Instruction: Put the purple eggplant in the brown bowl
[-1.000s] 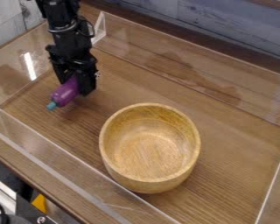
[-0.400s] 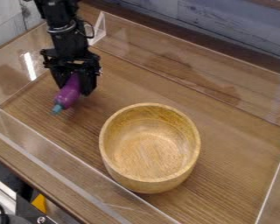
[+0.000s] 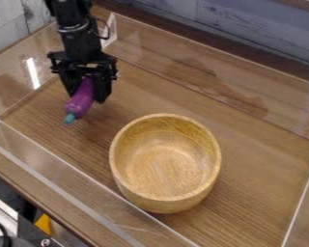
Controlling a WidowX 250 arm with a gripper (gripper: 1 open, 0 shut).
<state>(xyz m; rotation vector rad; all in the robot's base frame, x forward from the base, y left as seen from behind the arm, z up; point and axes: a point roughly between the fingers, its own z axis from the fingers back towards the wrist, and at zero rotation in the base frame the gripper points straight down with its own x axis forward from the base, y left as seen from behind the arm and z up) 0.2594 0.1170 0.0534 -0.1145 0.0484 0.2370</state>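
- The black robot gripper (image 3: 84, 95) points straight down over the far-left part of the glossy wooden table (image 3: 247, 106), its fingers closed on the small glossy purple toy eggplant (image 3: 81, 102) at the plump end.
- The eggplant hangs tilted from the fingers, its teal-blue stem tip lowest and pointing toward the table's left edge; it looks clear of the surface, though the gap under the tip is too small to be sure.
- The large round light-brown wooden bowl (image 3: 165, 161) stands near the middle of the table toward the near edge, empty, well apart from the gripper and to its right.
- Step in hand, as I judge it: the pick is done and the carry toward the bowl is under way; nothing is in the bowl yet.
- The next move calls for lifting high enough that the hanging stem tip clears the bowl's thick rim, travelling right and toward the near edge, then releasing over the bowl's centre.
- A clear plastic wall (image 3: 67, 198) runs along the table's edges; it lies outside the path. Nothing else stands between eggplant and bowl.
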